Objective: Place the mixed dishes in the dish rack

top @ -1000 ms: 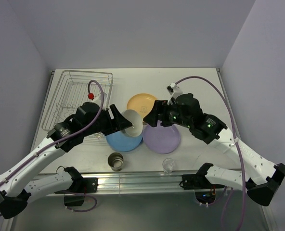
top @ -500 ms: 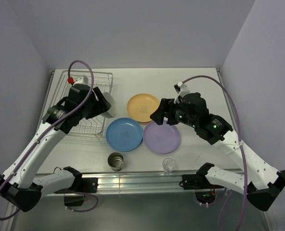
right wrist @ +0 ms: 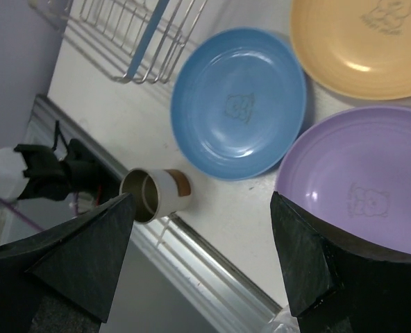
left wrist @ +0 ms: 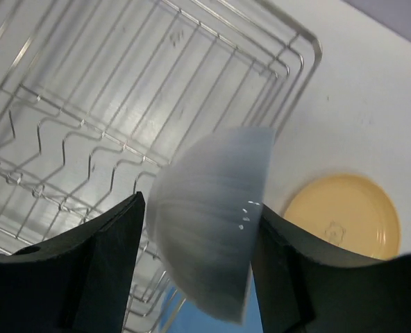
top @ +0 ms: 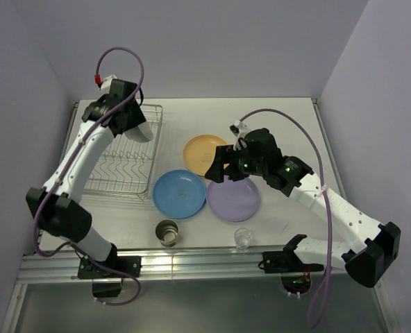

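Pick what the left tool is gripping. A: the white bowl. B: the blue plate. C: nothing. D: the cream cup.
A: the left tool is shut on the white bowl, held above the dish rack.

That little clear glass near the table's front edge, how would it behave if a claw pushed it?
The clear glass looks smooth, so probably slippery, perhaps fragile. Small and apparently upright, it would likely slide or tip easily.
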`<state>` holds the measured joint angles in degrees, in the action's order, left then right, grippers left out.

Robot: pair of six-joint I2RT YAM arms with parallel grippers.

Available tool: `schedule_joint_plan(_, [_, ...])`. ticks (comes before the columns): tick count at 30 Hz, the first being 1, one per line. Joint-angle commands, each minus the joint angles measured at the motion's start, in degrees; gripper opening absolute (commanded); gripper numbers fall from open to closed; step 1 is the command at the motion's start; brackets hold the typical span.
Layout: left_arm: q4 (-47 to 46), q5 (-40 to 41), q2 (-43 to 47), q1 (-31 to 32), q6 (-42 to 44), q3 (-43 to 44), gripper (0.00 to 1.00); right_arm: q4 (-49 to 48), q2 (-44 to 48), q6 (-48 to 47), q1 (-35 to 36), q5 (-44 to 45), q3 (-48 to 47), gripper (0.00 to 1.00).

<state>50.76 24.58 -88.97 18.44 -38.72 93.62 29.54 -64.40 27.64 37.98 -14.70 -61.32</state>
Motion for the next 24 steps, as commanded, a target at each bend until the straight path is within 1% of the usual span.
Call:
schedule_joint_plan(1, [1.68, 7.93, -6.79, -1.29, 3.56, 11.55, 0.00, -1.51, -0.37, 2.24, -0.36, -7.35, -0.81, 0.86])
schedule_joint_plan(2, [2.93, 8.72, -8.66, -1.73, 4.17, 13.84, 0.00, -0.46, -0.55, 2.68, -0.36, -7.54, -1.86, 0.85])
schedule_joint_plan(3, [4.07, 9.43, -10.24, -2.00, 4.27, 18.22, 0.00, 1.12, -0.55, 3.47, -0.27, -7.89, -2.31, 0.85])
schedule_joint_plan(4, [4.86, 10.13, -13.13, -2.35, 4.61, 20.09, 0.00, 2.18, -0.72, 3.82, -0.27, -9.19, -2.75, 0.85])
schedule_joint_plan(5, [6.53, 9.79, -14.64, -3.57, 4.70, 23.59, 0.00, 3.75, -1.16, 3.83, -0.27, -9.38, -4.32, 0.85])
schedule_joint_plan(7, [7.94, 8.13, -18.32, -5.33, 4.36, 26.60, 0.00, 9.03, -1.86, 3.04, -0.27, -8.86, -6.35, 0.85])
schedule_joint_plan(8, [8.38, 8.64, -19.39, -6.56, 4.27, 28.26, 0.00, 11.39, -2.83, 2.69, -0.36, -8.51, -8.62, 0.85])
schedule_joint_plan(9, [9.08, 8.64, -20.27, -7.09, 4.44, 28.89, 0.00, 14.55, -2.83, 2.25, -0.36, -8.16, -9.69, 0.85])
schedule_joint_plan(10, [9.18, 7.86, -21.15, -7.79, 4.27, 29.16, 0.00, 14.58, -2.57, 2.85, -0.27, -8.24, -10.04, 0.85])
schedule_joint_plan(12, [4.72, 4.44, -20.64, -9.99, 4.00, 24.96, 0.00, 14.75, -1.43, 4.70, -0.36, -9.73, -10.31, 0.85])
schedule_joint_plan(14, [2.33, 2.15, -19.32, -11.57, 2.87, 21.18, 0.00, 17.73, -3.70, 4.36, -0.36, -10.26, -13.46, 0.85])
schedule_joint_plan(15, [2.24, 1.10, -19.40, -11.93, 2.08, 21.16, 0.00, 21.23, -4.76, 3.92, -0.36, -10.35, -15.04, 0.85])
schedule_joint_plan(16, [2.32, -0.05, -19.84, -12.45, 1.37, 21.16, 0.00, 22.74, -5.73, 3.31, -0.36, -10.18, -16.88, 0.84])
schedule_joint_plan(17, [1.98, -1.19, -20.10, -13.50, 0.76, 21.07, 0.00, 23.97, -7.13, 2.60, -0.36, -10.00, -20.30, 0.84])
schedule_joint_plan(20, [1.79, -3.83, -22.38, -14.83, 0.84, 22.82, 0.01, 26.61, -9.50, 0.94, -0.36, -9.65, -25.23, 0.84])
schedule_joint_plan(21, [2.23, -4.71, -23.26, -15.09, 0.75, 23.61, 0.05, 28.54, -10.12, 0.58, -0.36, -9.39, -26.04, 0.84])
schedule_joint_plan(22, [4.06, -6.19, -25.44, -15.36, 0.75, 24.93, 0.08, 28.99, -11.00, 0.14, -0.36, -9.21, -26.91, 0.85])
schedule_joint_plan(24, [5.48, -6.65, -27.30, -15.45, 1.10, 28.09, 0.13, 29.61, -11.10, -0.74, -0.36, -9.29, -26.92, 0.84])
